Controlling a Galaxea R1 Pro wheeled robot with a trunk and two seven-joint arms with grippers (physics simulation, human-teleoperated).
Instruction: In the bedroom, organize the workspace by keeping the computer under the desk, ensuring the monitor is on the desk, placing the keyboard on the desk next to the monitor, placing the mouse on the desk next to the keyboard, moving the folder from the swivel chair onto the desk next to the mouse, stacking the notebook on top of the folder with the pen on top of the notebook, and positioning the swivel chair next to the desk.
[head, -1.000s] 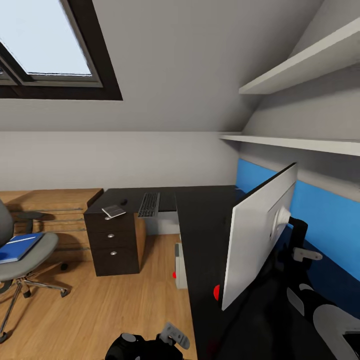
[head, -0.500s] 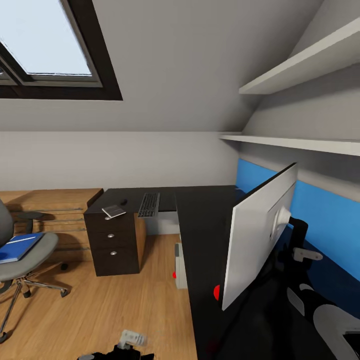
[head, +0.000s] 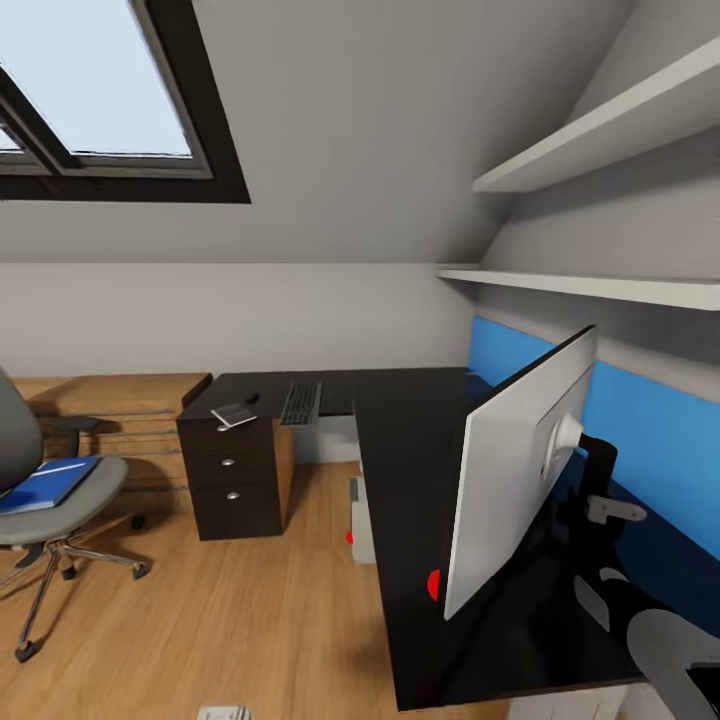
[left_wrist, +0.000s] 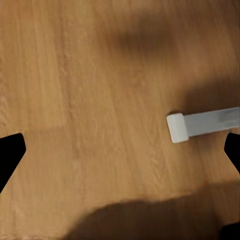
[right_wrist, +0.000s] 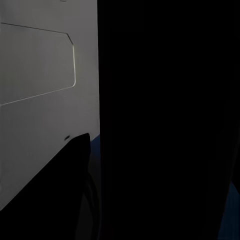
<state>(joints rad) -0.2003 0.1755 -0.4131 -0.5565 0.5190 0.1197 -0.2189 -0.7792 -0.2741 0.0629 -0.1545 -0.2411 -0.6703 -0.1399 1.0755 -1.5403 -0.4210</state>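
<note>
The L-shaped black desk (head: 410, 440) runs from the far wall toward the near right, and the monitor (head: 515, 475) stands on its near right part, turned so its pale grey back faces the room, with a red dot at its lower near corner. At the far end of the desk lies the keyboard (head: 300, 402), and just left of it the tiny black mouse (head: 253, 398) and then the grey notebook (head: 234, 414), which rests above the dark three-drawer unit (head: 236, 480) with silver knobs. The grey computer (head: 361, 520) stands on the plank floor (head: 230, 620) under the desk, a red light on its front. Well to the left, apart from the desk, sits the swivel chair (head: 50, 500) with the blue folder (head: 48, 483) lying flat on its seat. A skylight (head: 95, 90) is set in the sloped ceiling, and two white shelves (head: 600, 285) hang above a blue wall panel (head: 640, 420) on the right. In the left wrist view the left gripper (left_wrist: 120, 147) hangs over bare floor with its dark fingertips (left_wrist: 10, 152) spread wide, holding nothing, beside a pale grey bar (left_wrist: 202, 124). The right wrist view looks at the monitor's grey back at close range; whether that gripper is spread or closed I cannot tell.
</note>
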